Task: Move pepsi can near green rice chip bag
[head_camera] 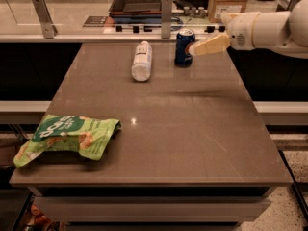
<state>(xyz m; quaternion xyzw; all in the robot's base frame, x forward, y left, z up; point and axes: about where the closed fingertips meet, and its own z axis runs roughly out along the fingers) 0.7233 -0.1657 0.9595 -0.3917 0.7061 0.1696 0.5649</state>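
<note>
Pepsi can (pixel 185 47): upright at the bench's (pixel 192 129) far edge, beside a lying white bottle (pixel 141 61).
Gripper (pixel 195 48): tip just right of the can; open or closed, cannot tell.
Green rice chip bag (pixel 67 138): near-left corner, well apart.

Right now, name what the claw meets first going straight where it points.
The pepsi can: the claw, at the far right of the table, points left at its side. Depth leaves contact unclear.
</note>
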